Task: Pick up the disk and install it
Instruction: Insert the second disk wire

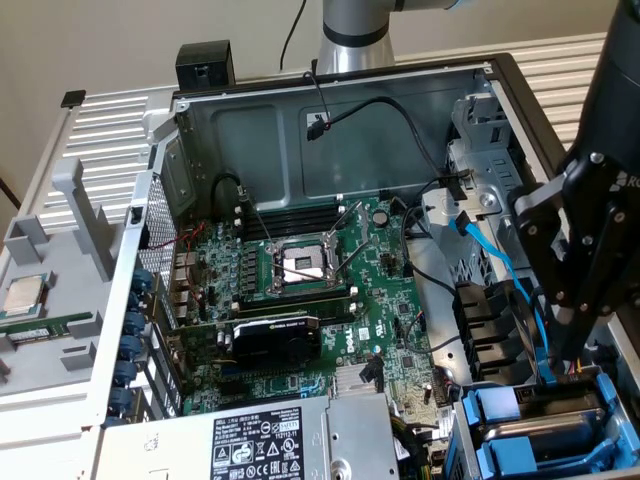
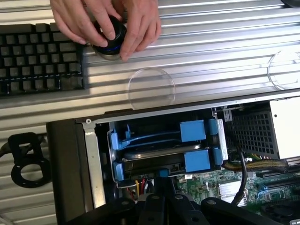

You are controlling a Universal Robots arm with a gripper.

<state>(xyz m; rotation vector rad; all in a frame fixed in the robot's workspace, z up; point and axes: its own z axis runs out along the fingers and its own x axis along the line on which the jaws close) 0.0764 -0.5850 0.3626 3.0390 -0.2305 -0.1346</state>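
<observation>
Gripper point(image 1: 572, 345) fingers are seen drawn together, black and slender, lowered at the exterior view's right edge over the drive bay point(image 1: 480, 400) of an open computer case point(image 1: 330, 130). No object is pinched between the fingertips as far as can be made out. The disk point(image 2: 157, 151) is seated in the bay directly ahead of the fingertips, its silver-grey edge lying flat between two bright blue carrier frames point(image 2: 193, 130); in the wrist view the closed fingertips point(image 2: 161, 180) are shown at the near edge of the lower blue frame, just beside the disk, though actual contact cannot be confirmed. In the exterior view the same blue carriers are visible immediately below the gripper, near the case's lower corner. A motherboard point(image 1: 300, 300) with an empty processor socket point(image 1: 300, 265) is shown well apart from the bay, towards the exterior view's left, and a processor chip point(image 1: 22, 295) rests on a grey tray point(image 1: 50, 340) outside the case. A person's hands point(image 2: 108, 21) are seen on a round black knob point(image 2: 110, 37) beside a keyboard point(image 2: 40, 58) on the ribbed table point(image 2: 211, 56).
</observation>
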